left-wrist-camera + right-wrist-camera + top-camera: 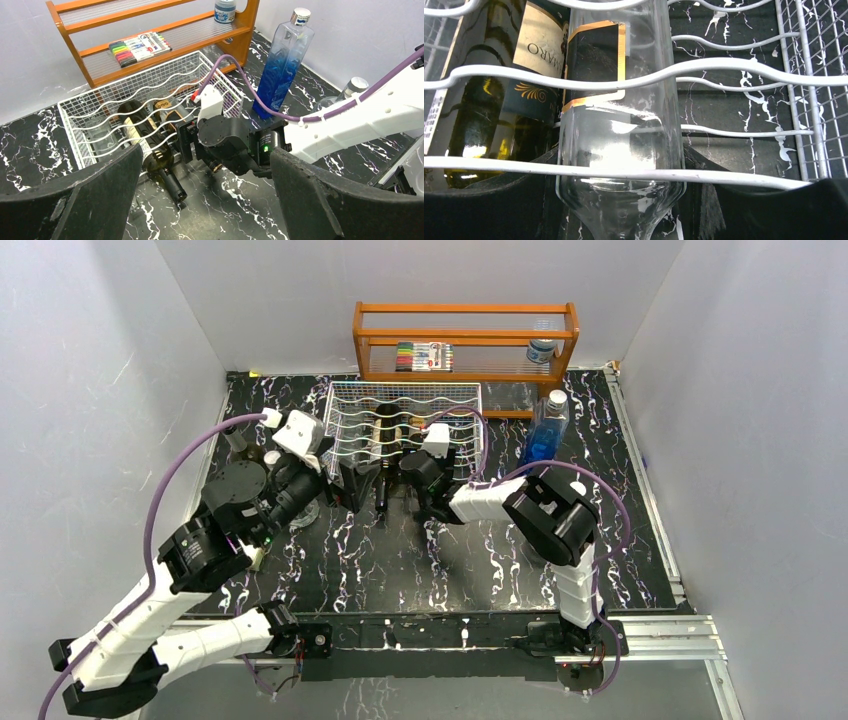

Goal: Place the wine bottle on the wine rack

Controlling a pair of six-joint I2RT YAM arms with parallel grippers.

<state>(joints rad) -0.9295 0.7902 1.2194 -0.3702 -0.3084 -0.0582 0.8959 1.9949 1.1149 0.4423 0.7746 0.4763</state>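
Wine bottle (619,125): clear glass, black label with gold edge. It lies on its side in the wine rack (452,405), under the wavy white wires, with its shoulder toward the rack's near side.

Right end effector (621,162): closed on the wine bottle at the shoulder, with a dark finger against the glass on each side. Only the right wrist view shows this contact. From above, the arm covers the grip.

Dark bottle (479,120): green glass, cream and navy label reading "...MARO". It sits in the rack touching the wine bottle's left side. The left wrist view shows its neck sticking out past the rack's front onto the worktop (400,570). The right wrist view cuts that off.

Left end effector (205,154): fingers spread wide, nothing between them. It hangs near the rack's front left corner, facing the right end effector.

The rack stands mid-worktop, on black marbled surface. The orange wooden shelf (465,340) is just behind it against the back wall.

The left wrist view shows a marker set (140,47) and a small jar (225,10) on the shelf. The top view shows both small.

A tall bottle of blue liquid (280,70) stands upright just right of the rack, apart from it.
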